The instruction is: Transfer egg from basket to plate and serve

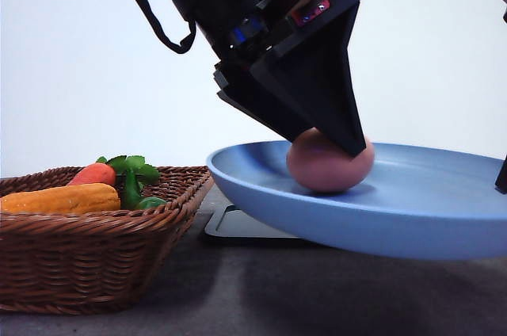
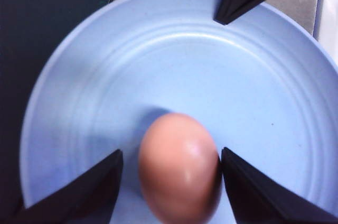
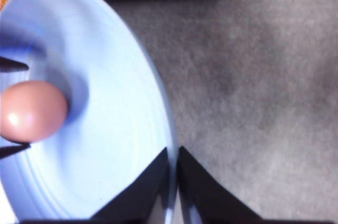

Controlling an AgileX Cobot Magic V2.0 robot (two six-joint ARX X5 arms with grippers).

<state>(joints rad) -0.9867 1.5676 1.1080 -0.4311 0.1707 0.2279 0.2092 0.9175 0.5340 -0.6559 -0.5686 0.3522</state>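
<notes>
Wicker basket (image 1: 95, 257) at near left is egg-free; egg (image 1: 329, 163) is set on plate (image 1: 412, 217) between spread left gripper (image 2: 171, 168), plate rim pinched by right gripper (image 3: 173, 182); serving remains.

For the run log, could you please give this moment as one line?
egg on plate | left gripper open around egg | right gripper shut on plate rim

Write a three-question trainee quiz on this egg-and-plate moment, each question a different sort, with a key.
1. True or false: the egg lies in the basket.
2. The right claw is shut on: A) the carrot B) the plate's rim C) nothing.
3. Fill in: the left claw's fingers sit on either side of the ____.

Key: 1 false, it rests on the plate; 2 B; 3 egg.
</notes>
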